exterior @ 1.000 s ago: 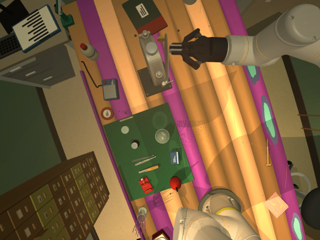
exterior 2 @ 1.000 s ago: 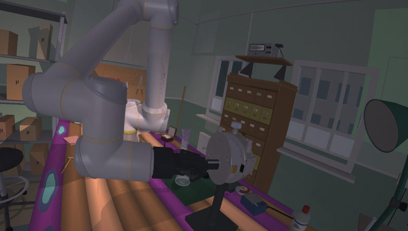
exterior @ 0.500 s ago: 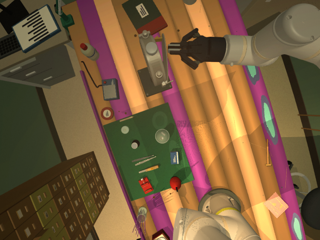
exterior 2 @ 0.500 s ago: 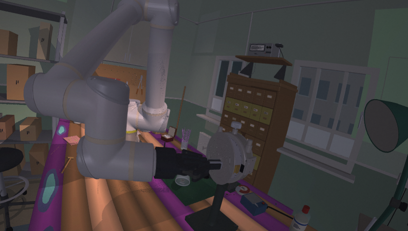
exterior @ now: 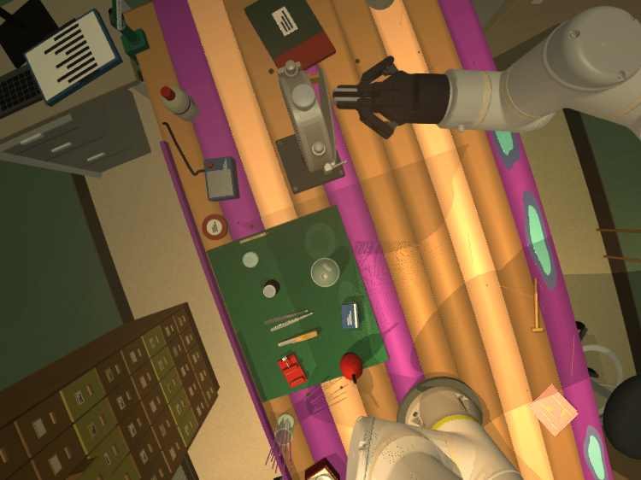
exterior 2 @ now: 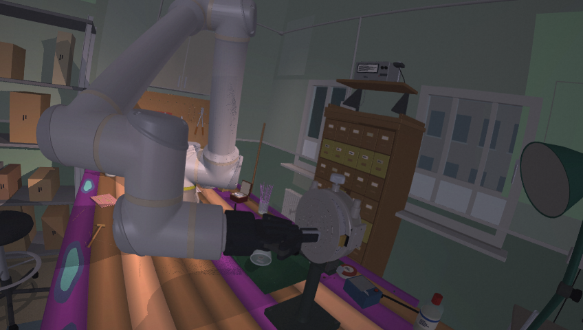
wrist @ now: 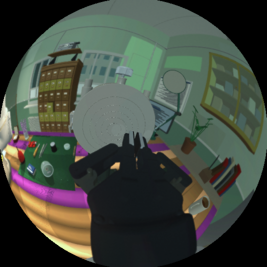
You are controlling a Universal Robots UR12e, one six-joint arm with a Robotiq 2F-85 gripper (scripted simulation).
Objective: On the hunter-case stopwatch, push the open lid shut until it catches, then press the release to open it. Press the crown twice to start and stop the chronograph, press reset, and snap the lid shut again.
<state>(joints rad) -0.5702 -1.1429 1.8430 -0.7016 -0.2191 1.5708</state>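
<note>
The hunter-case stopwatch (exterior: pixel 305 121) (exterior 2: pixel 331 227) stands upright on a post with a dark square base (exterior: pixel 309 165) near the far end of the bench. Its round lid (wrist: pixel 113 117) (exterior: pixel 325 116), engraved with concentric rings, faces me and lies almost against the case. The knurled crown (wrist: pixel 124 72) (exterior 2: pixel 338 178) sticks up from the top, with smaller buttons beside it. My gripper (exterior: pixel 342 97) (exterior 2: pixel 311 236) (wrist: pixel 135 140) is closed and holds nothing; its fingertips point at the lid's face, a little to the right of and below its centre.
Behind the stopwatch stand a wooden drawer cabinet (exterior 2: pixel 368 171) and a green lamp (exterior 2: pixel 546 180). A green mat (exterior: pixel 297 300) with small tools lies nearer the arm's base. A blue-grey box (exterior: pixel 221 178), a bottle (exterior: pixel 178 103) and a dark book (exterior: pixel 288 31) lie around the stand.
</note>
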